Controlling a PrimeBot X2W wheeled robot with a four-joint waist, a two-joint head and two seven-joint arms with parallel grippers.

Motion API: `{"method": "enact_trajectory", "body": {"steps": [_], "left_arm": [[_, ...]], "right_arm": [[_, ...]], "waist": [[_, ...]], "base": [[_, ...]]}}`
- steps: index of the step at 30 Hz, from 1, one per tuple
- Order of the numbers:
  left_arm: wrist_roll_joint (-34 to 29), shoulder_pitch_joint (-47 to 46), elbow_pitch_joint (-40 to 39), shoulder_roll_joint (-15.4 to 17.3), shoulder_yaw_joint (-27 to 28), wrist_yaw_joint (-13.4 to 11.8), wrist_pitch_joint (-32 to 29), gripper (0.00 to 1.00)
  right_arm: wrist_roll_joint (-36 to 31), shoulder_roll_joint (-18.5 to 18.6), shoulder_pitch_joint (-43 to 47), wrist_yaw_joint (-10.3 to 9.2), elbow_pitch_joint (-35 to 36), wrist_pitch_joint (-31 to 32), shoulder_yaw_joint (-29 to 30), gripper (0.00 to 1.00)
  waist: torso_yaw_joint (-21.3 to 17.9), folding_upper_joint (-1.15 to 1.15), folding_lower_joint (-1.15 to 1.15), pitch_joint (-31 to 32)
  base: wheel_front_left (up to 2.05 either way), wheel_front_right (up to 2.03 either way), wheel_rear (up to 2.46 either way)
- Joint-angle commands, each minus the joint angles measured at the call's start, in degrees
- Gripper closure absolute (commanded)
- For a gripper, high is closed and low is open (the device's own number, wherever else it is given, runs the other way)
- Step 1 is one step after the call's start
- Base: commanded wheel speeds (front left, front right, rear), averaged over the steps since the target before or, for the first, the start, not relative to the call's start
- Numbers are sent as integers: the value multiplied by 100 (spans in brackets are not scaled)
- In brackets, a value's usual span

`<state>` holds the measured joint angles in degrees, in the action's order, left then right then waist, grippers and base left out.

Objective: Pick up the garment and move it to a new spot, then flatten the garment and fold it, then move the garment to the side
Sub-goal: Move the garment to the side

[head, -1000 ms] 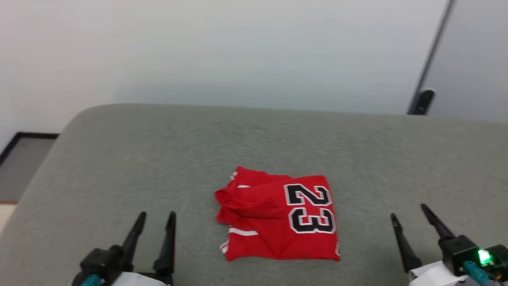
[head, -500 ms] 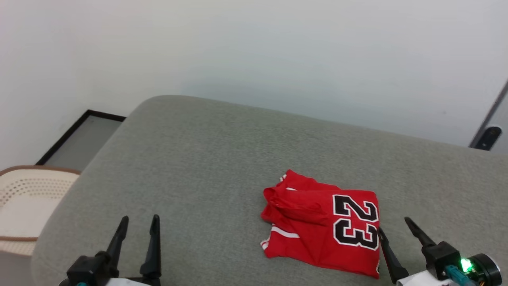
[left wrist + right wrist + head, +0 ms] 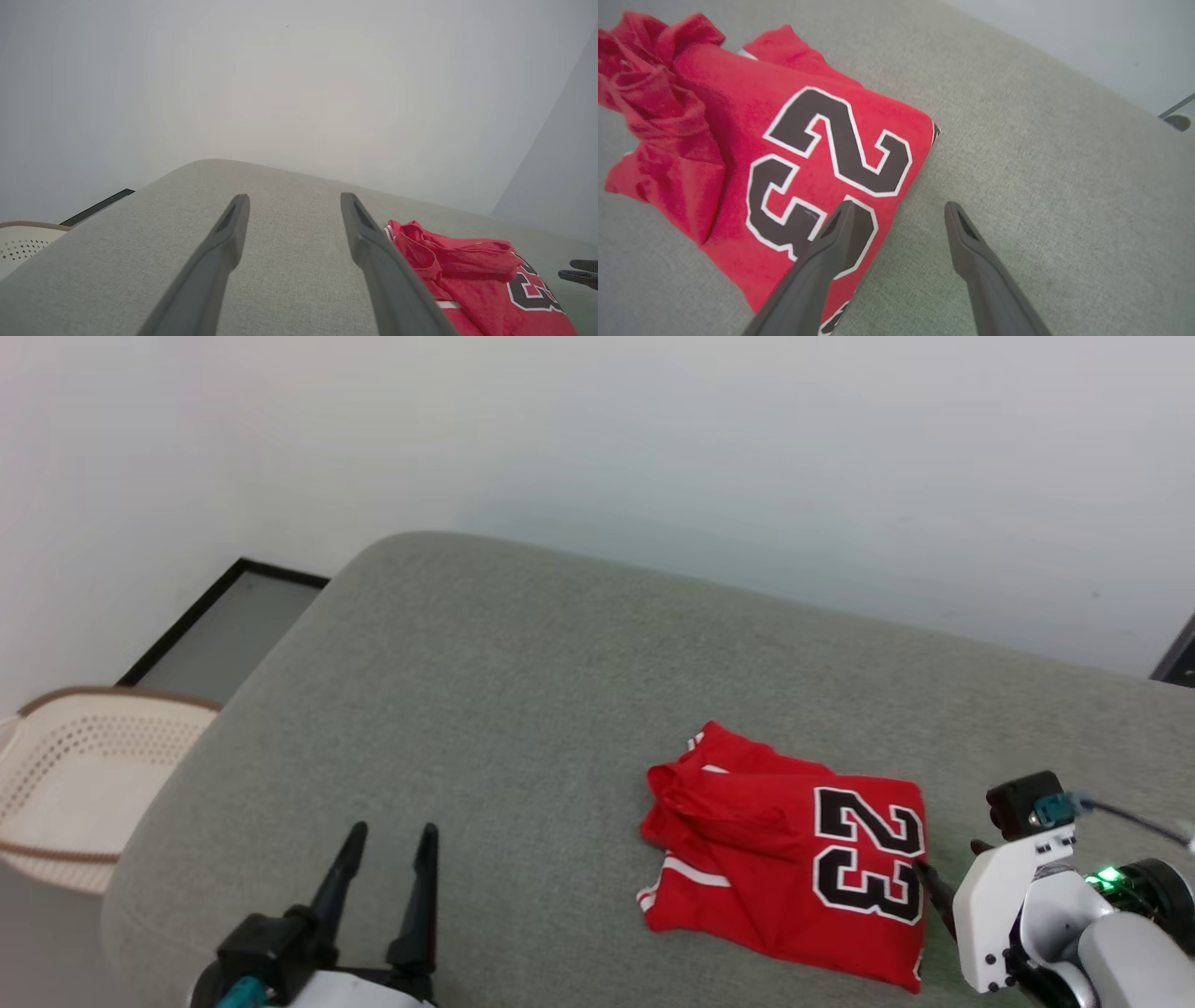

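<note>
Right gripper (image 3: 900, 207): fingers apart, empty, one finger over the edge of the folded red shirt (image 3: 784, 868). Left gripper (image 3: 393, 831): fingers apart, well clear of it. Shirt lies on grey cushion (image 3: 523, 709), number 23 up.

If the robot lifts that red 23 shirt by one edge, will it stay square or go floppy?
Probably floppy: the red 23 shirt is soft cloth, bunched at one end, so its folds would likely fall open. It looks thin, so likely light. Pushed by the open right gripper at its edge, it would probably crumple on the grey cushion, not roll.
</note>
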<state>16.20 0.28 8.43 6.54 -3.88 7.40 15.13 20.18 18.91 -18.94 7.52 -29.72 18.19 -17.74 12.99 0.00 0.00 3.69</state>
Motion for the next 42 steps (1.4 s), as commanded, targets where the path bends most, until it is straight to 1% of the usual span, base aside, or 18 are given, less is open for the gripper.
{"method": "enact_trajectory", "body": {"steps": [1,3,6,9,12,16,17,18,19,20,25,29,33,37,42], "left_arm": [[13,-33,26,-4,-26,13,-2,0],[55,-98,46,-36,-105,13,-2,0],[101,-209,50,-89,-184,13,-3,0],[150,-321,63,-155,-238,13,-3,0],[192,-426,82,-209,-293,13,-3,0],[224,-516,137,-259,-369,13,-3,0],[231,-539,150,-273,-392,13,-3,0],[246,-556,168,-281,-401,13,-3,0],[250,-584,181,-287,-415,13,-3,0],[254,-602,189,-294,-425,13,-3,0],[290,-590,233,-307,-416,13,-3,0],[314,-555,240,-308,-350,13,-3,0],[318,-538,243,-285,-310,13,-3,0],[321,-537,246,-239,-315,13,-3,0],[338,-499,276,-164,-368,13,-3,0]], "right_arm": [[66,40,-50,-7,-26,141,-71,0],[270,102,-188,-7,-46,558,-87,0],[359,155,-339,-7,-123,1106,-62,0],[396,71,-473,-7,-216,1547,-29,0],[472,-53,-608,-7,-357,1863,124,0],[551,-238,-731,-7,-624,2348,151,0],[571,-283,-759,-7,-649,2446,61,0],[595,-289,-776,-5,-709,2547,61,33],[632,-300,-797,-3,-741,2604,51,87],[659,-320,-817,-2,-763,2627,71,100],[755,-183,-884,-4,-809,2739,61,100],[785,-30,-991,-10,-745,2607,187,100],[836,156,-1098,-14,-647,2533,313,100],[922,261,-1228,-9,-538,2488,403,100],[902,447,-1297,-9,-449,2453,398,100]], "waist": [[116,0,0,-109],[202,0,0,-230],[322,0,0,-436],[434,0,0,-646],[521,0,0,-817],[616,0,0,-938],[637,0,0,-955],[653,0,0,-967],[672,0,0,-980],[687,0,0,-985],[713,0,0,-971],[663,0,0,-941],[558,0,0,-896],[431,0,0,-839],[276,0,0,-739]], "base": [[0,0,0],[0,0,0],[0,0,0],[0,0,0],[0,0,0],[0,0,0],[0,0,0],[0,0,0],[0,0,0],[0,0,0],[0,0,0],[0,0,0],[0,0,0],[0,0,0],[0,0,0]]}}
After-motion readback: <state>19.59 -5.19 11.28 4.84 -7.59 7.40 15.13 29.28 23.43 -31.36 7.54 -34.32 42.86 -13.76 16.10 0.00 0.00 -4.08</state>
